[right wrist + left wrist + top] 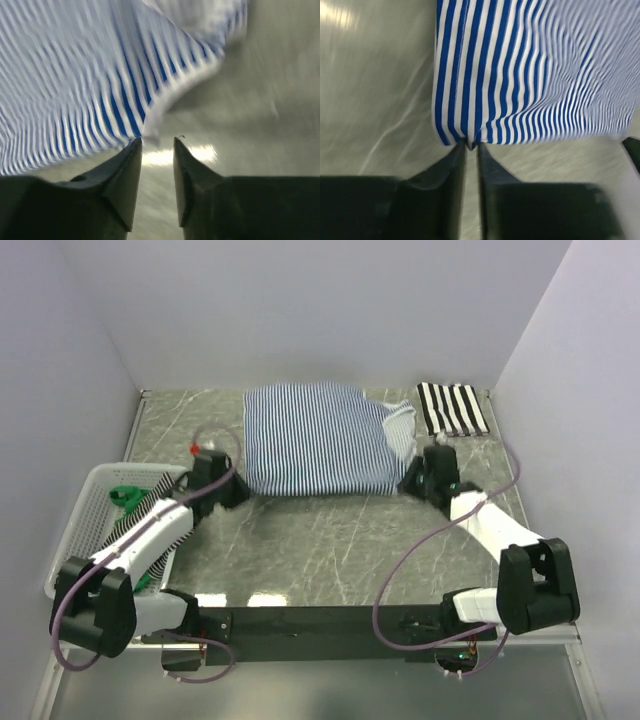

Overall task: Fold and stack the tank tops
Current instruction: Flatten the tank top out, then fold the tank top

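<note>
A thin navy-and-white striped tank top [318, 440] is being flung out over the back middle of the table. My left gripper [236, 490] is at its near left corner. In the left wrist view the left gripper [471, 146] is shut on the hem of the tank top [530, 75]. My right gripper [412, 480] is at the near right corner. In the right wrist view the right gripper [157, 142] is open, and the tank top's edge [100, 90] hangs just past its left fingertip. A folded broad black-and-white striped tank top [452, 408] lies at the back right.
A white mesh basket [95, 475] stands at the left edge under my left arm. It holds a green item [125, 496] and another striped garment [148, 510]. Walls close in the table at the back and both sides.
</note>
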{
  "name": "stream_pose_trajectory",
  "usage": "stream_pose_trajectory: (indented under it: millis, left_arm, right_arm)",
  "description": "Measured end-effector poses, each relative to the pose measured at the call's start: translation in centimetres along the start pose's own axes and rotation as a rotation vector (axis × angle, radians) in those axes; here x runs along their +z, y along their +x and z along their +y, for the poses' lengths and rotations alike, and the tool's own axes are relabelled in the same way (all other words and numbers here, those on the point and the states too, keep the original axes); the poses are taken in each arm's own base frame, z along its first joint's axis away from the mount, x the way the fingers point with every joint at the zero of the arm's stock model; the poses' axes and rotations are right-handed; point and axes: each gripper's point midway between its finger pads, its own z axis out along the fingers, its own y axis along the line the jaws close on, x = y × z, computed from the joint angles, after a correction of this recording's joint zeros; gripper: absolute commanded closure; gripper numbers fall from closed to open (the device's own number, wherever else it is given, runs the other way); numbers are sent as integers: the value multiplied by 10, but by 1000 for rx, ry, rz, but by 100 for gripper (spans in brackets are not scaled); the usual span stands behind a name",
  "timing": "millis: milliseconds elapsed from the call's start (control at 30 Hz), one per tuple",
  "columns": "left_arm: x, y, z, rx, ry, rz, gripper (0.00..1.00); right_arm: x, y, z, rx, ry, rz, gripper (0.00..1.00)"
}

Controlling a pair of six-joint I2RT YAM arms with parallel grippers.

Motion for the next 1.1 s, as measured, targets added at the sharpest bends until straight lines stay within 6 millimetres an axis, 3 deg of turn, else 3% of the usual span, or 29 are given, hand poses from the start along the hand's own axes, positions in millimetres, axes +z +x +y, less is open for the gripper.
stream_pose_trajectory:
  millis: [67, 100, 167, 233, 400, 533, 733, 867, 1000, 1100]
  left_arm:
    - [9, 53, 41, -33, -89, 116, 59]
    - [10, 71, 56, -41, -120, 157, 55]
    - [8, 89, 63, -47, -140, 195, 50]
    - [5, 88, 55, -45, -111, 181, 48]
    - [-9, 52, 18, -41, -38, 67, 50]
    - [-12, 27, 10, -47, -66, -13, 52]
    - [16, 1, 4, -59, -145, -33, 57]
    - [53, -36, -6, -89, -179, -60, 62]
    - [93, -86, -9, -132, -219, -113, 68]
    - [117, -116, -7, -157, -244, -147, 76]
  right_arm:
    - [5, 61, -38, 20, 70, 134, 42]
    - [4, 82, -50, 25, 93, 179, 38]
    - [1, 93, -56, 37, 96, 189, 34]
    - [-4, 78, -47, 38, 61, 123, 33]
    - [-15, 43, -40, 53, 49, -31, 32]
    - [-14, 38, -48, 71, 100, -61, 34]
    - [-3, 23, -64, 99, 190, -69, 38]
    - [10, -21, -48, 106, 198, -97, 44]
    - [41, -88, -13, 94, 160, -145, 50]
    - [71, -122, 8, 75, 135, -146, 50]
